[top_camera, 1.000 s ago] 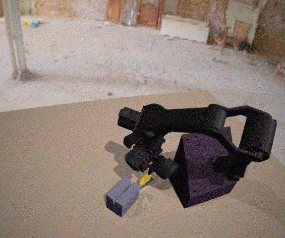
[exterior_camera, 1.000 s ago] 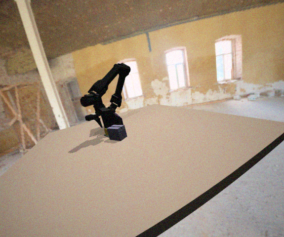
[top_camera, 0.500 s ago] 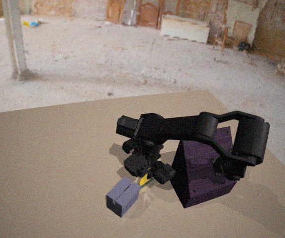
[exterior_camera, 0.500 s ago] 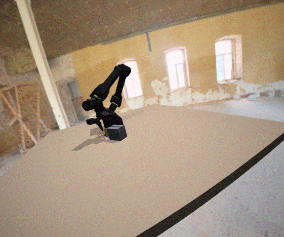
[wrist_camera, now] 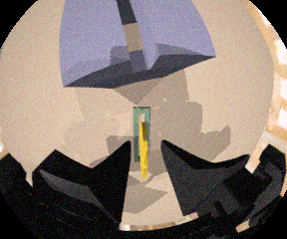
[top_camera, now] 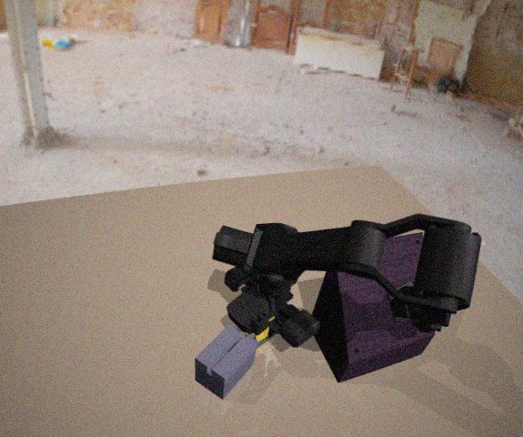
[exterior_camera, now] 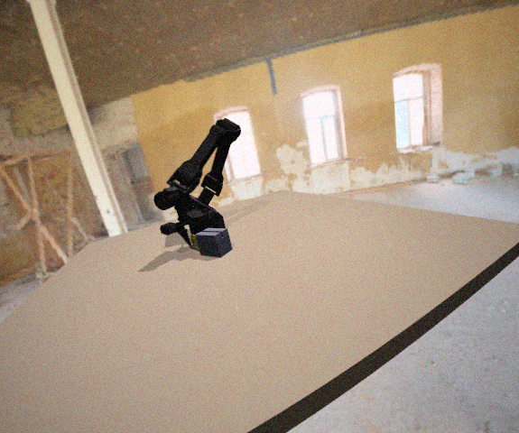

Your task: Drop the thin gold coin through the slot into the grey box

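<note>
The gold coin stands on edge in the green holder. In the wrist view it appears as a thin yellow strip, its near end between my fingertips with gaps on both sides. My gripper is partly open and holds nothing. In the top view the fingertips are hidden behind the wrist parts, right above the coin. The grey box stands close beyond the holder, closed, its slot running roughly in line with the coin. In the exterior view the box and fingers hide most of the coin.
A dark purple block stands on the tan table, close to the gripper's right in the top view, with the arm's base joint above it. The arm's shadows fall across the table around the holder.
</note>
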`<act>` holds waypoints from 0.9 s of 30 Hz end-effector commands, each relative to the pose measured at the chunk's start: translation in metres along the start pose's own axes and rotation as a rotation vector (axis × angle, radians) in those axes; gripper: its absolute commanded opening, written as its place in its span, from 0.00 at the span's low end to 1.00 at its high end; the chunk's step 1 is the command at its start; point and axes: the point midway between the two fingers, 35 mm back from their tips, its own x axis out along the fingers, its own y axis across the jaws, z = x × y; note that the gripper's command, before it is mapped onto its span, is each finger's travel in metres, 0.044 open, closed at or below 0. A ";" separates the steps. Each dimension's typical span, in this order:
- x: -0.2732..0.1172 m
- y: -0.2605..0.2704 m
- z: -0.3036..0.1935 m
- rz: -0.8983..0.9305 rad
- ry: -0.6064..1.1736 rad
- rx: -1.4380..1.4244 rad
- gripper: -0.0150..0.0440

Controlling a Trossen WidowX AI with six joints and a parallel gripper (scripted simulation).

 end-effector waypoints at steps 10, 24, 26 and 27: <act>0.011 0.004 -0.002 0.011 -0.001 0.009 0.30; 0.008 0.003 -0.002 0.010 0.000 0.009 0.25; 0.003 0.002 -0.001 0.009 0.000 0.009 0.25; 0.001 0.002 -0.001 0.008 0.000 0.009 0.25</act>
